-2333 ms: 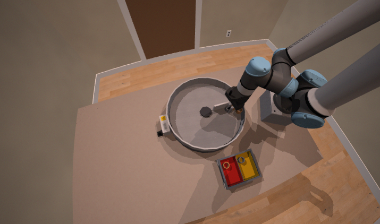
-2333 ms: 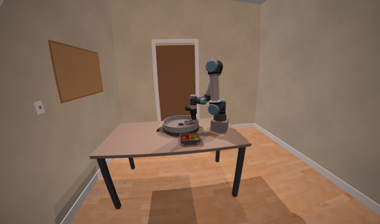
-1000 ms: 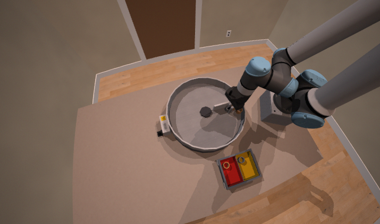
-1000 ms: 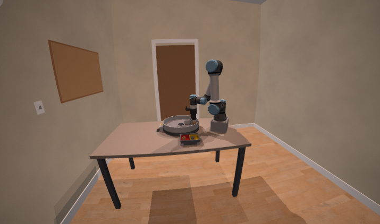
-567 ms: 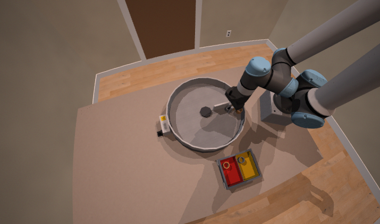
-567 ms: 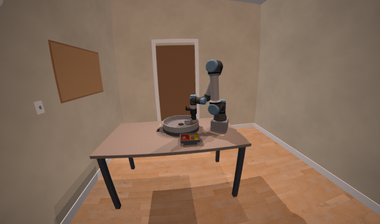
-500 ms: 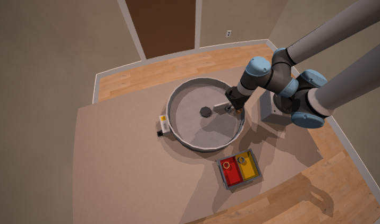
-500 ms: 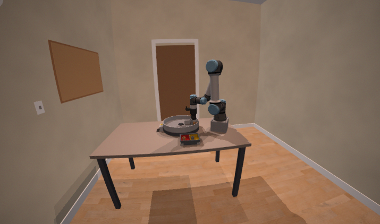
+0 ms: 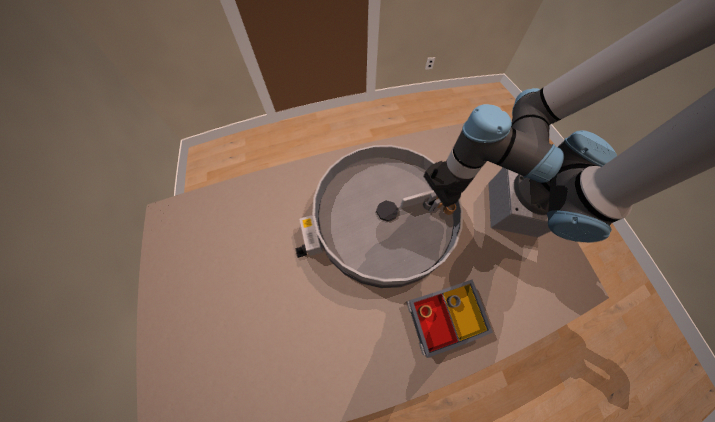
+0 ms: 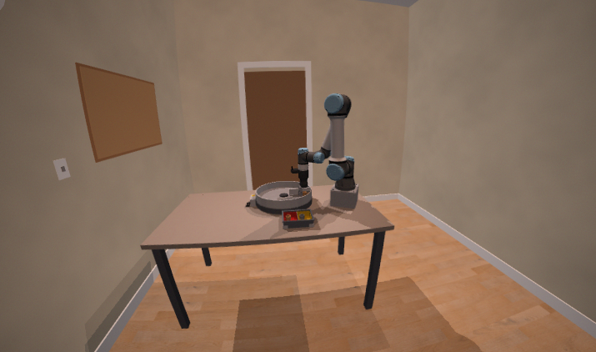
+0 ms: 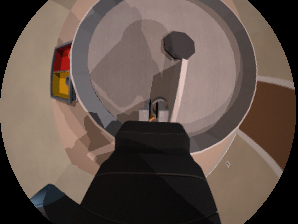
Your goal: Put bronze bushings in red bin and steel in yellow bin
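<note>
One binned bronze bushing (image 9: 420,311) (image 10: 287,217), upright

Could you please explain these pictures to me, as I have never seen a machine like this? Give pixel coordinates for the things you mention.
The machine is a jointed robot arm (image 9: 627,57) (image 10: 337,138) (image 11: 47,195) ending in two-fingered jaws. One picture looks down from above, one shows the whole room, and one looks out from the arm's wrist.

On the table (image 9: 218,293) (image 10: 216,223) stands a round, walled turntable (image 9: 321,209) (image 10: 283,203) (image 11: 248,60). Beside it, the red bin (image 9: 437,334) (image 10: 294,213) (image 11: 63,58) holds a bronze ring and the yellow bin (image 9: 470,321) (image 10: 308,213) (image 11: 60,90) a steel one.

The jaws are down inside the turntable, slightly apart, by another steel ring and another bronze ring. I cannot tell whether they grip either.
</note>
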You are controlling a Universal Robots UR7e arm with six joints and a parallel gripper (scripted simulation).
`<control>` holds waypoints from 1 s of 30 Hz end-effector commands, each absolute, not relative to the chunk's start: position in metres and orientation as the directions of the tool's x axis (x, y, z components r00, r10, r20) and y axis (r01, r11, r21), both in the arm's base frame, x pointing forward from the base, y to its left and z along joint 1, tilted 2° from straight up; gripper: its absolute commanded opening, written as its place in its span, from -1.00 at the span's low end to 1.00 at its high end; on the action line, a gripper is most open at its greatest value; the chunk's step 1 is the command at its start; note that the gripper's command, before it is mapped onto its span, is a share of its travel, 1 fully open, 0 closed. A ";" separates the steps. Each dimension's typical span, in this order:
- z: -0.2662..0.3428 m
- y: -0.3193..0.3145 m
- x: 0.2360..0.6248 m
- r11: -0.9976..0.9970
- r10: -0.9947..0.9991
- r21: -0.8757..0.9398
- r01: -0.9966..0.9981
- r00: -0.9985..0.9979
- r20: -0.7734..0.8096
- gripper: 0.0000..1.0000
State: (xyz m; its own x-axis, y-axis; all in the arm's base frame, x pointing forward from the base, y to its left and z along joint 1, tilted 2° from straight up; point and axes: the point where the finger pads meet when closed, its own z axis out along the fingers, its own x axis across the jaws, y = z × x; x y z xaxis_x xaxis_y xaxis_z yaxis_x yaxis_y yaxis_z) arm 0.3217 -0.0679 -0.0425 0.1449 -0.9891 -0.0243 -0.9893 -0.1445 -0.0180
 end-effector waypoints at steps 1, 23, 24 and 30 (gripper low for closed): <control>-0.042 -0.068 0.322 -0.144 -0.989 -0.019 -0.989 0.145 -0.023 -1.00; -0.036 -0.068 0.322 -0.144 -0.989 -0.019 -0.989 0.145 -0.023 -1.00; -0.036 -0.068 0.322 -0.144 -0.989 -0.019 -0.989 0.145 -0.023 -1.00; -0.033 -0.068 0.322 -0.144 -0.989 -0.019 -0.989 0.145 -0.023 -1.00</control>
State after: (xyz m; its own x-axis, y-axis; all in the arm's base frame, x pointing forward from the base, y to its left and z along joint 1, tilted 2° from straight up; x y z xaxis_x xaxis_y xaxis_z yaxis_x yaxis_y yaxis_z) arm 0.3216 -0.0682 -0.0347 0.1449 -0.9891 -0.0242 -0.9893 -0.1445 -0.0180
